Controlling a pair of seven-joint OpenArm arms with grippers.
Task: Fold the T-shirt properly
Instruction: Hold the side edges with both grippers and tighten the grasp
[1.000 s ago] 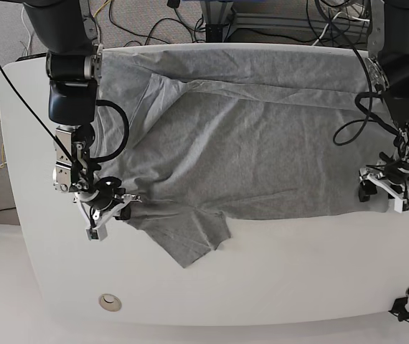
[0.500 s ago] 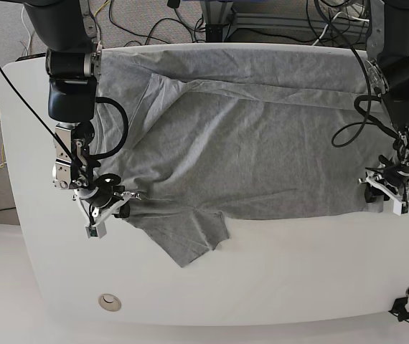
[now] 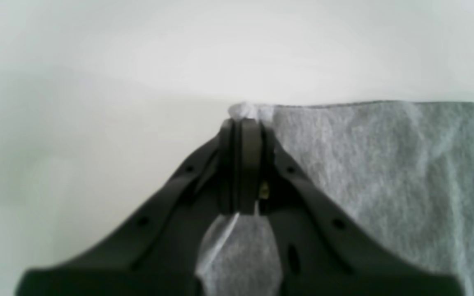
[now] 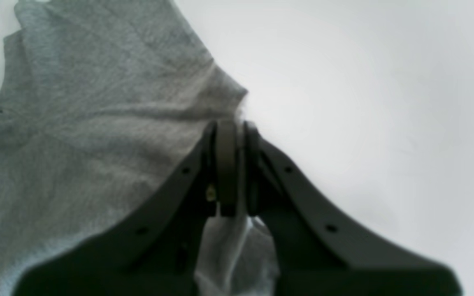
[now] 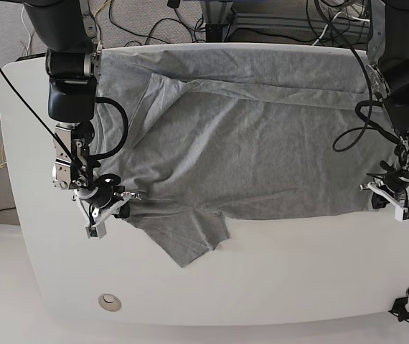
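While the T-shirt [image 5: 262,136] lies spread and wrinkled across the white table [image 5: 298,272], the left gripper [image 5: 389,192] and right gripper [image 5: 102,197] each have their fingers [image 3: 245,164] pinched tight on its near edge.

White table [image 5: 276,272], cables [image 5: 154,25] behind

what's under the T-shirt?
White table shows around the T-shirt. The tabletop beneath is covered, so anything lying under the cloth can't be seen.
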